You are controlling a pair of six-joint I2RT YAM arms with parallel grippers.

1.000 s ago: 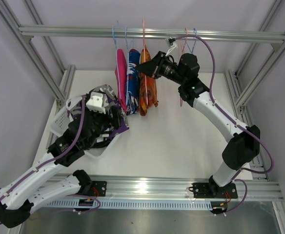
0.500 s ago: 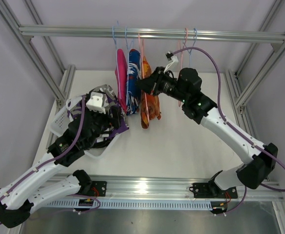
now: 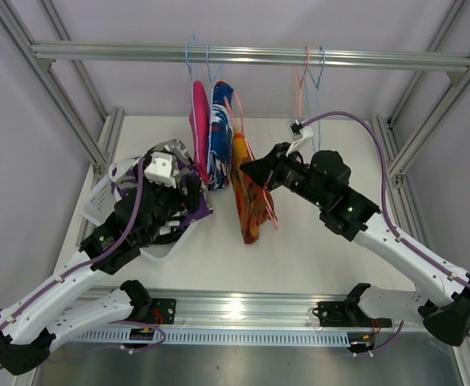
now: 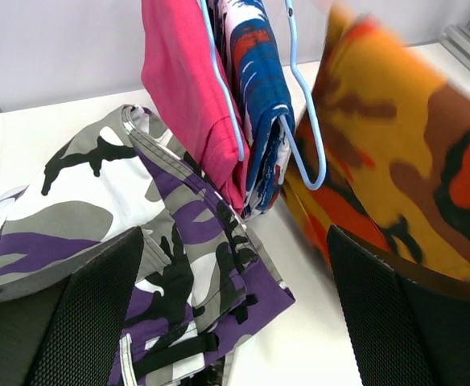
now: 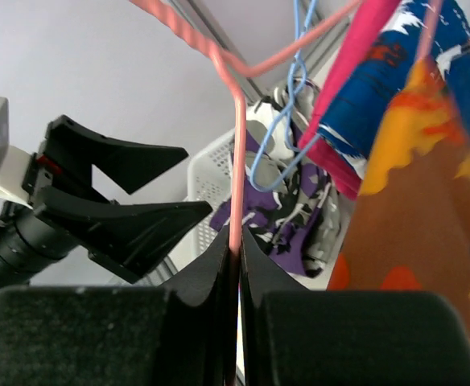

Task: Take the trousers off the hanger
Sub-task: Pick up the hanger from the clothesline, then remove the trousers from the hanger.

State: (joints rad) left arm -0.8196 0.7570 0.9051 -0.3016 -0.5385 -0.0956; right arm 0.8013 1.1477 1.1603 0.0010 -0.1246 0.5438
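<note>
Right gripper [image 5: 237, 241] clamped on salmon hanger wire [image 5: 236, 153]; tight pinch, probably to stop thin wire slipping. Orange camo trousers [image 3: 249, 205] draped on that hanger, beside and below fingertips. Hanger tilted, hook clear of rail [image 3: 251, 55], likely carrying load down toward table. Left gripper [image 4: 235, 265] spread wide, empty, just above purple-white camo trousers [image 4: 195, 241] heaped in white basket [image 3: 96, 199]. Beyond it, pink trousers [image 4: 183, 88] and blue-white-red trousers [image 4: 259, 80] on blue hangers [image 4: 307, 145], not yet removed.

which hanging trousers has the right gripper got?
The orange patterned cloth trousers: the right gripper pinches their pink wire hanger. The plain pink trousers and blue patterned trousers hang ungripped.
</note>
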